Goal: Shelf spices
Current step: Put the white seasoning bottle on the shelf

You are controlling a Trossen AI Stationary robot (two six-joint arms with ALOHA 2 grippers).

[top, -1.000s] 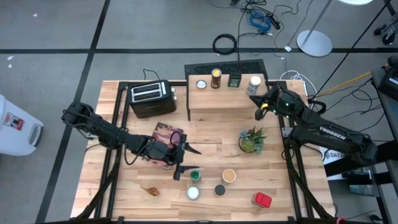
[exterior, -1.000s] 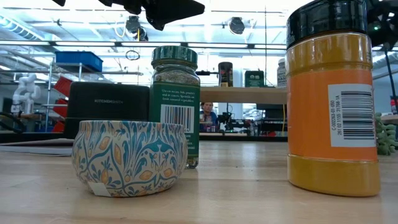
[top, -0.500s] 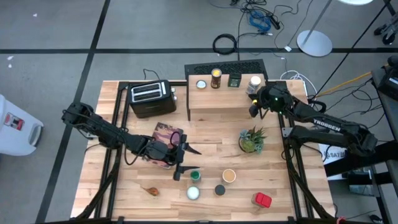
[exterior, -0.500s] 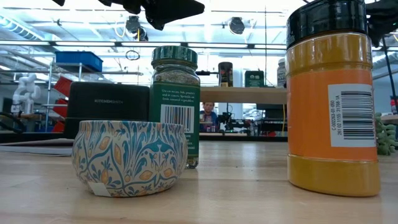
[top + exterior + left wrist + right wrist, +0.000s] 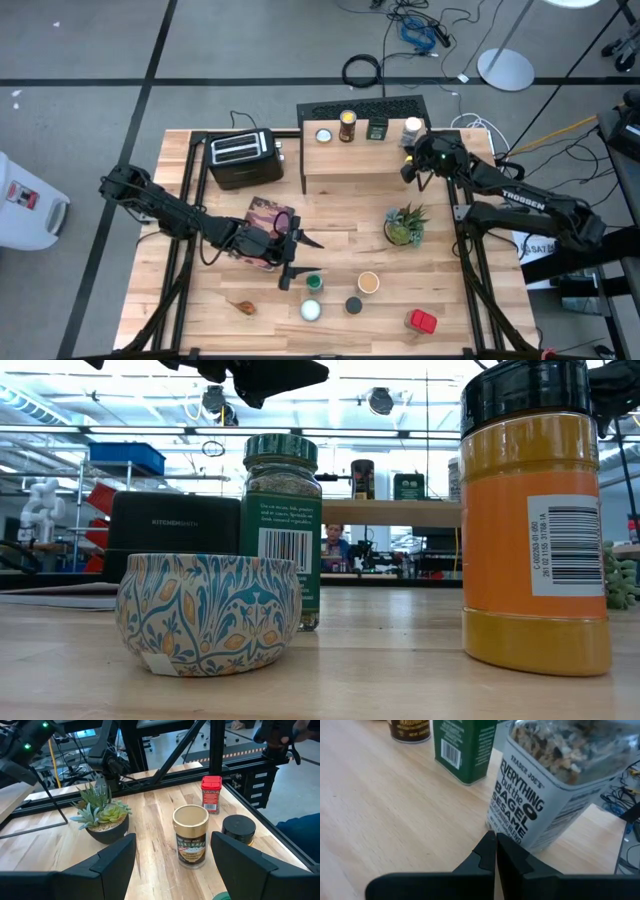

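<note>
Right gripper (image 5: 495, 851) is seen closed and empty against the bagel-seasoning jar (image 5: 555, 780) on the shelf (image 5: 355, 155) in its wrist view, its label cut off; left gripper (image 5: 297, 258), open, is held above desk (image 5: 200, 310) spices (image 5: 340, 296)

patterned tin (image 5: 208, 612) front l | green-lid jar (image 5: 281, 525) behind | orange jar (image 5: 535, 515) r

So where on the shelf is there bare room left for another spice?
The shelf's front strip is bare along its whole width. The back edge is crowded: a white-lidded tin, a tan jar, a green tin and a bagel-seasoning jar stand in a row, with the shut right claw at that end.
</note>
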